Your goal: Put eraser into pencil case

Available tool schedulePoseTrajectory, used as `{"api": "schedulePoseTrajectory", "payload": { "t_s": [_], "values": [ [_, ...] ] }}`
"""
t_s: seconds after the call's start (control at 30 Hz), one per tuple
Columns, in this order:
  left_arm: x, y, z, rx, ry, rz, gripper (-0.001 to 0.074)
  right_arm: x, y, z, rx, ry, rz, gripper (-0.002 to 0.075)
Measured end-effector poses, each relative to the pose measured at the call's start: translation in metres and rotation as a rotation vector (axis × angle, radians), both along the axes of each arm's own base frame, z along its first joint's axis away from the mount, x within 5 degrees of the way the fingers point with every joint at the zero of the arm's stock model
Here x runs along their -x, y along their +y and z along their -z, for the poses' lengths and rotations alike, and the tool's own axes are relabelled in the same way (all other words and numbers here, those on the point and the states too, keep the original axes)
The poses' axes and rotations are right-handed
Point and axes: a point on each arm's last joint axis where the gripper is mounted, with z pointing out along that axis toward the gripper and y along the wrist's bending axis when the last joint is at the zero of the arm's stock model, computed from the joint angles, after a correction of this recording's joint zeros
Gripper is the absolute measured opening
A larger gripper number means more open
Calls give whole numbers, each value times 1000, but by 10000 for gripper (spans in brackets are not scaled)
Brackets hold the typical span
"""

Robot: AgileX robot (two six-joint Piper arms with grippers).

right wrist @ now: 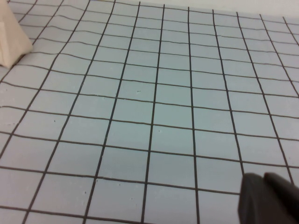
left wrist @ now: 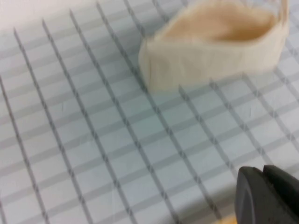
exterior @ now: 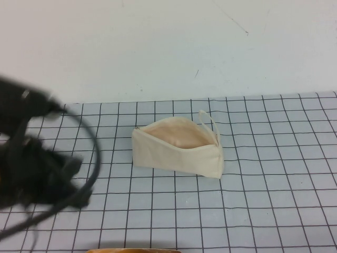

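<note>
The cream-white pencil case [exterior: 179,150] lies on the grid mat near the middle, its mouth open and its peach lining showing, with the loop strap [exterior: 209,120] at its right end. It also shows in the left wrist view [left wrist: 215,46], and a corner of it in the right wrist view [right wrist: 11,39]. The eraser is not in view. My left arm [exterior: 37,168] is a dark blur at the left, well short of the case. My left gripper [left wrist: 261,175] has its fingers together, with nothing seen between them. My right gripper [right wrist: 262,179] is also shut, over bare mat to the right of the case.
A blue-grey grid mat [exterior: 263,200] covers the table up to a white wall [exterior: 168,47] behind. A tan-orange object [exterior: 134,250] peeks in at the front edge. A black cable [exterior: 95,153] loops off the left arm.
</note>
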Motion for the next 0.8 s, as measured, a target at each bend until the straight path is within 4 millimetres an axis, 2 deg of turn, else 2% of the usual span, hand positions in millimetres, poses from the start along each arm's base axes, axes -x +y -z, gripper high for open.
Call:
{"api": "schedulePoseTrajectory", "payload": {
  "t_s": [0.17,0.37,0.47,0.67,0.8],
  "values": [
    [26,17,4,-70,99,-24,0,0,0,0,0,0,0,-1],
    [53,35,-5,-49,105,-75,-1,0,0,0,0,0,0,-1],
    [67,45,-5,-41,38,-79,-1,0,0,0,0,0,0,-1],
    [88,61,23,40,-234,-93,-1,0,0,0,0,0,-1,-1],
    [100,73,52,144,-366,-193,-1,0,0,0,0,0,-1,-1]
  ]
}}
